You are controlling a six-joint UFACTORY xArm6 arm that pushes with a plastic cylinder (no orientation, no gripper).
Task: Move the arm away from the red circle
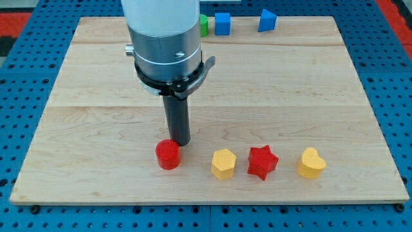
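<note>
The red circle is a short red cylinder lying on the wooden board near the view's bottom, left of centre. My tip is the lower end of the dark rod and stands just above and to the right of the red circle, touching it or nearly so. The arm's grey and white body rises from the rod to the view's top.
To the right of the red circle stand in a row a yellow hexagon, a red star and a yellow heart. At the view's top edge are a green block, partly hidden by the arm, a blue cube and a blue block.
</note>
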